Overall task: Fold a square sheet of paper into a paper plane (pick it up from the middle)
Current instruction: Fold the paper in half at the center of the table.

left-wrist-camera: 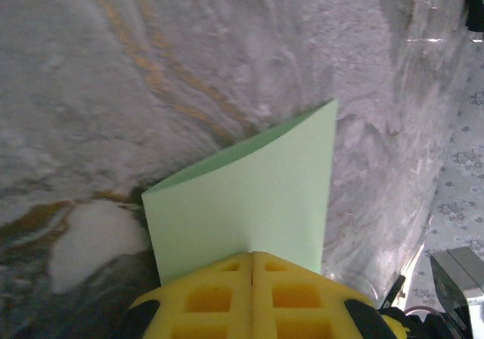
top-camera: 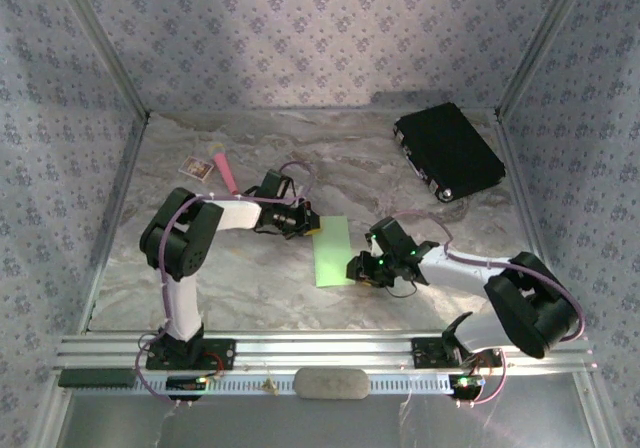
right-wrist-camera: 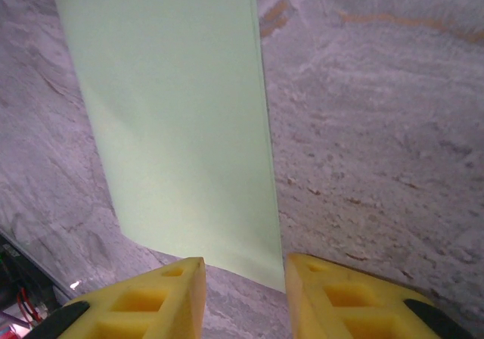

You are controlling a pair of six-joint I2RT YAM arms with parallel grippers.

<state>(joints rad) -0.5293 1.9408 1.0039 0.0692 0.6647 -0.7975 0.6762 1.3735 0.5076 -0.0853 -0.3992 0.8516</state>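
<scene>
Paper (top-camera: 332,251), folded double, lies just ahead of parted right jaws, its far end pinched in closed left jaws; I'd hold that pinch steady while creasing.

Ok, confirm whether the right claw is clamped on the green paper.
No: the right claw stands open, with the green paper ahead of its fingers.

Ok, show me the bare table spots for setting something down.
Free: far middle, between pink stick and black case; near strip between green sheet and base rail. Crowded: centre, where left gripper and right gripper flank the sheet.
</scene>
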